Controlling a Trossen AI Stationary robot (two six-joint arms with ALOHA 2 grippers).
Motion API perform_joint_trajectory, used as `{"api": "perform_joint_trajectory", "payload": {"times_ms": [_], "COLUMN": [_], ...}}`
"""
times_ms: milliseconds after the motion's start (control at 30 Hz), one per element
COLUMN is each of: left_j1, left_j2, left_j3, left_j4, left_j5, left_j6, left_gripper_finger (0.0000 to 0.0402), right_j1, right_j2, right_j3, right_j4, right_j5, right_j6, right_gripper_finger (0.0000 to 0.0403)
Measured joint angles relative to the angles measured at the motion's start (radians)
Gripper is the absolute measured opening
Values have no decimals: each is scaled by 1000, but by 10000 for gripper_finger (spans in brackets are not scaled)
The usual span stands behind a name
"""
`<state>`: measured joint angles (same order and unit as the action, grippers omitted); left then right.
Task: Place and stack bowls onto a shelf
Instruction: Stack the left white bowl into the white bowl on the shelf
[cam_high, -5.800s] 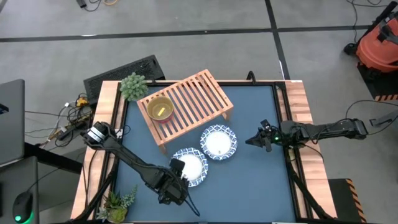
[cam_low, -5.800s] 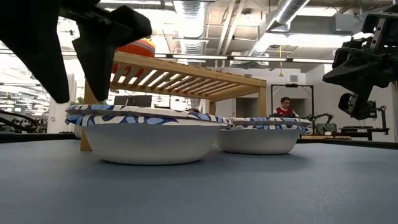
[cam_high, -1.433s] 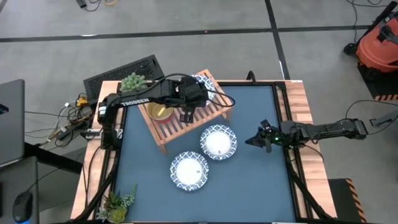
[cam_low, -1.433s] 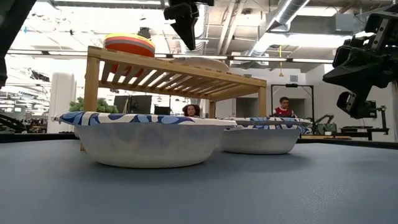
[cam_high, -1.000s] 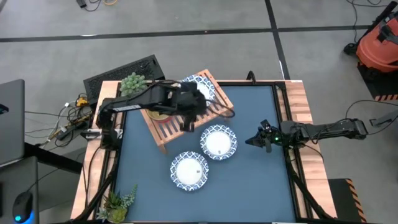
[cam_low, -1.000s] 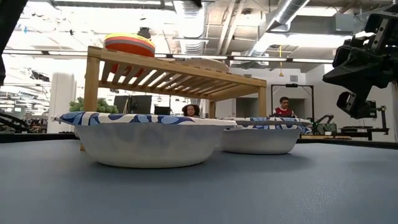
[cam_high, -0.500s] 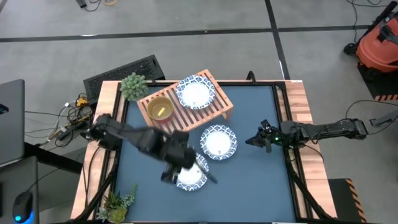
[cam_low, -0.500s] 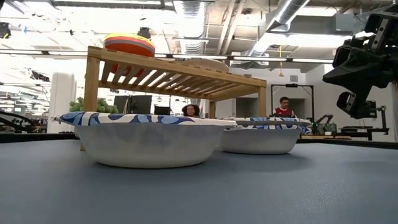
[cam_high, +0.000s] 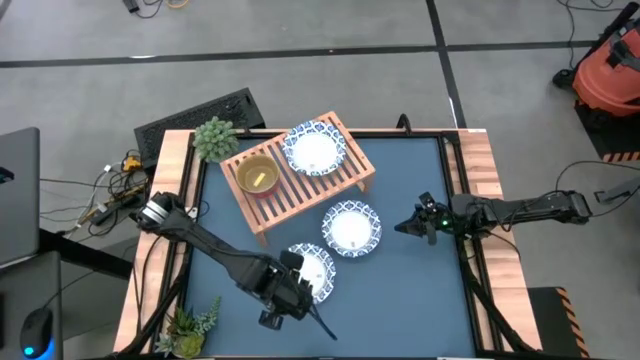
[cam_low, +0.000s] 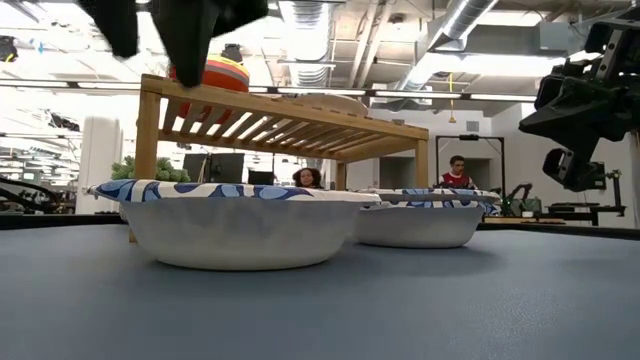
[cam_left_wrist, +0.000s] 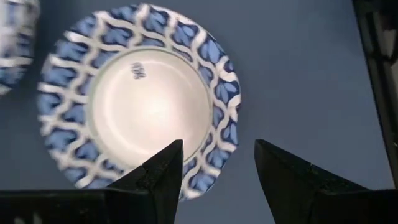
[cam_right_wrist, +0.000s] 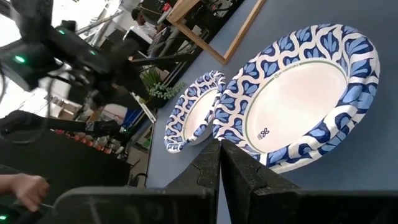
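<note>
White patterned bowl (cam_high: 312, 270) sat on the bench (cam_high: 400, 300), near the shelf (cam_high: 300, 175). Left hand (cam_left_wrist: 217, 171) hovered open over its rim. Likely light, thin, slippery; pinch the rim. Right hand (cam_right_wrist: 219, 155) closed, well apart.

Matt blue tabletop (cam_high: 400, 290), smooth; light-wood slatted shelf (cam_high: 345, 172), bare grain; white bowls (cam_left_wrist: 140, 106) look like paper, faintly glossy; left hand (cam_left_wrist: 217, 168) in dull black plastic.
</note>
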<state>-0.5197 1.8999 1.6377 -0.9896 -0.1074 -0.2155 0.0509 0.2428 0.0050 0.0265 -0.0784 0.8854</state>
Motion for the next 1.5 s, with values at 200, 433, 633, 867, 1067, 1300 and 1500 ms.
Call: {"api": "perform_joint_trajectory", "payload": {"times_ms": [200,433,633,867,1067,1300,1500], "left_j1": [-1,0,1,3,3,4,4], "left_j2": [0,0,0,14,62,66,66], "left_j3": [-132,-226,-236,-236,-237,-237,-236], "left_j4": [151,291,330,364,375,356,367], "left_j5": [61,63,38,35,40,25,36], "left_j6": [-10,-17,-7,20,4,18,19], "left_gripper_finger": [183,183,183,183,183,182,138], "right_j1": [0,0,0,0,1,2,2], "right_j2": [0,0,0,0,0,0,0], "right_j3": [0,0,0,0,0,0,0], "right_j4": [0,0,0,0,0,0,0], "right_j5": [-1,-1,-2,-2,-3,-3,-2], "right_j6": [7,7,4,-1,-3,-3,-4], "right_gripper_finger": [42,42,42,42,42,42,42]}}
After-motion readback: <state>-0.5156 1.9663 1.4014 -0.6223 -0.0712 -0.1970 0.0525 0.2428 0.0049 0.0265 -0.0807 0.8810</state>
